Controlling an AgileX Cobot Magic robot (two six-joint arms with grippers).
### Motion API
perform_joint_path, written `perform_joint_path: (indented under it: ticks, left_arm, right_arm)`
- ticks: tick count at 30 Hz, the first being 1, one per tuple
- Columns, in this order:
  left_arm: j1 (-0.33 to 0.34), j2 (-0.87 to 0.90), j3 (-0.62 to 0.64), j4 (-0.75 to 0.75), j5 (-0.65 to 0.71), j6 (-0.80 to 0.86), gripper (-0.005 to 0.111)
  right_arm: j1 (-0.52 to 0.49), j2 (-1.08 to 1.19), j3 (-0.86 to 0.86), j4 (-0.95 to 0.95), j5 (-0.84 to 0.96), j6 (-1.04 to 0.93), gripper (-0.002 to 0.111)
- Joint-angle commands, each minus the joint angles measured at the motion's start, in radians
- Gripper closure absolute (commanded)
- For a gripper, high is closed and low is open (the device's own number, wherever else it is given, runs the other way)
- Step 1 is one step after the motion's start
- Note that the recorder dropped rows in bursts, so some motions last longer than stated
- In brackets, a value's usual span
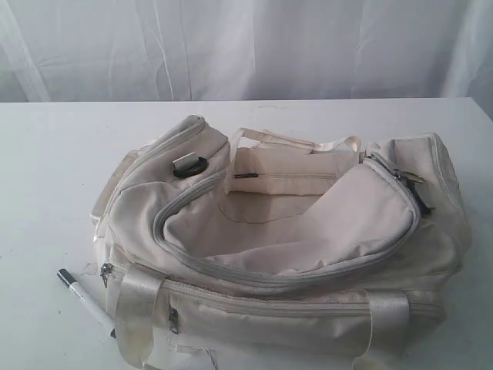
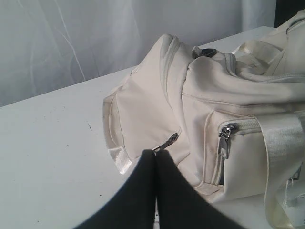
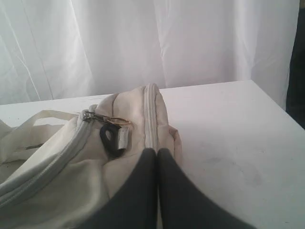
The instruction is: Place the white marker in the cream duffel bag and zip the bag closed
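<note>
My left claw (image 2: 155, 153) is pressed together, both dark fingers meeting at the tips with nothing between them. It hangs just short of the end wall of the cream duffel bag (image 1: 269, 324), above the white table (image 1: 46, 169). My right claw (image 3: 156, 150) is likewise closed and empty, its tips close to the bag's other end, near a seam of grey piping.

The white marker (image 1: 86, 302) lies flat on the table outside the bag, by its near left corner. Its black cap points away from the bag, and its other end reaches the shiny webbing handle (image 1: 139, 308) that drapes down the front.

Past my left claw, a metal zipper pull (image 2: 224, 141) hangs on a side pocket. Past my right, a black clip (image 3: 112, 140) sits on the bag's end.

Further on, the bag's top flap (image 1: 308, 231) sags inward, with a grey zipper curving around it; I cannot tell how far that zipper is done up.

Behind the table's far edge hangs a white curtain (image 1: 246, 46).
</note>
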Motion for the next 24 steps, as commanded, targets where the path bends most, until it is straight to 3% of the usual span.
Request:
perform_joint_path:
  ticks: [1, 7, 14, 24]
  left_arm:
    - [0.003, -0.005, 0.004, 0.000, 0.002, -0.002, 0.103]
    - [0.003, -0.005, 0.004, 0.000, 0.002, -0.002, 0.103]
    - [0.003, -0.005, 0.004, 0.000, 0.002, -0.002, 0.103]
    - [0.003, -0.005, 0.004, 0.000, 0.002, -0.002, 0.103]
  right_arm:
    - [-0.004, -0.005, 0.005, 0.000, -0.006, 0.000, 0.108]
    - [-0.004, -0.005, 0.005, 0.009, -0.023, 0.002, 0.108]
    - [-0.004, -0.005, 0.005, 0.197, -0.089, 0.276, 0.108]
    - [-0.004, -0.005, 0.005, 0.229, -0.180, 0.276, 0.108]
